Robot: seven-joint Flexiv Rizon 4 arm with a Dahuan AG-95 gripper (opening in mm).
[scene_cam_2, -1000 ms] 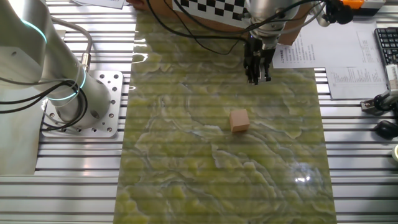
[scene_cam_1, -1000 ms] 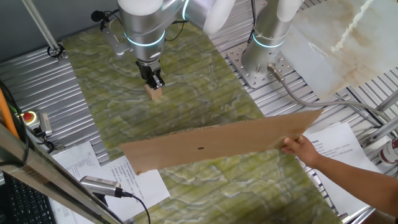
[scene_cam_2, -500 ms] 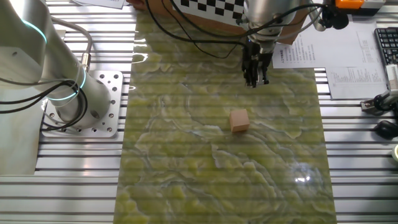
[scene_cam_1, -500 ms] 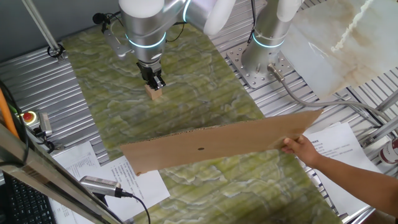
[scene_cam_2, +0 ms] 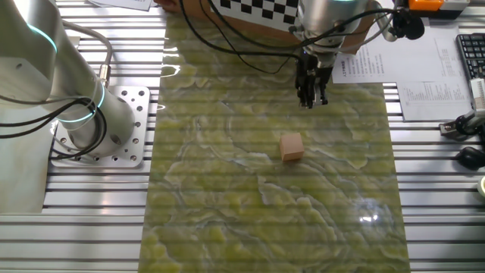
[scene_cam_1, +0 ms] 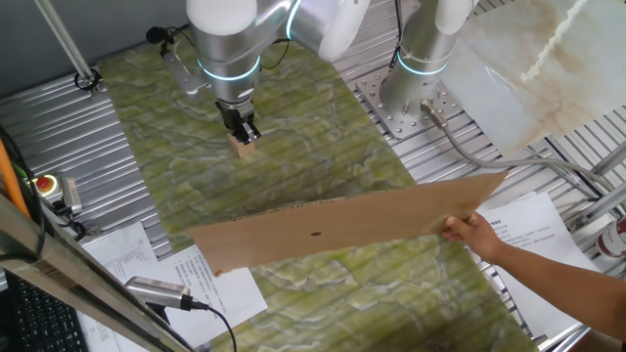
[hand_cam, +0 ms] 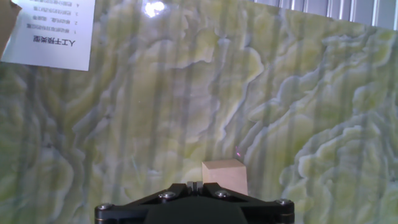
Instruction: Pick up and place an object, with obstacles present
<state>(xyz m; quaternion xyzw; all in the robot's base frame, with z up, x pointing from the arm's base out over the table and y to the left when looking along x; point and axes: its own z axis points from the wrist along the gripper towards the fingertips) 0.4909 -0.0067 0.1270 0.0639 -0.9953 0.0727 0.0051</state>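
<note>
In one fixed view the hand (scene_cam_1: 244, 129) hangs over the far part of the green marbled mat (scene_cam_1: 323, 176) that covers the desk (scene_cam_1: 59, 127), its dark fingers drawn close together. The small wooden cube (scene_cam_1: 245, 147) shows just under the fingertips in this view, but whether they touch it cannot be told from here. Nearer the camera, a person's hand (scene_cam_1: 472, 235) holds a long brown cardboard sheet (scene_cam_1: 342, 230) by one end, stretched across the mat, with a small dark hole near its middle. White printed papers (scene_cam_1: 196, 279) lie at the mat's edge. In the other fixed view the hand (scene_cam_2: 311, 100) is raised and sits well apart from the cube (scene_cam_2: 292, 146), which rests alone on the mat, so nothing is held. In the hand view the cube (hand_cam: 224, 176) lies on the mat just beyond the fingers, which meet at the bottom edge with no gap between them.
</note>
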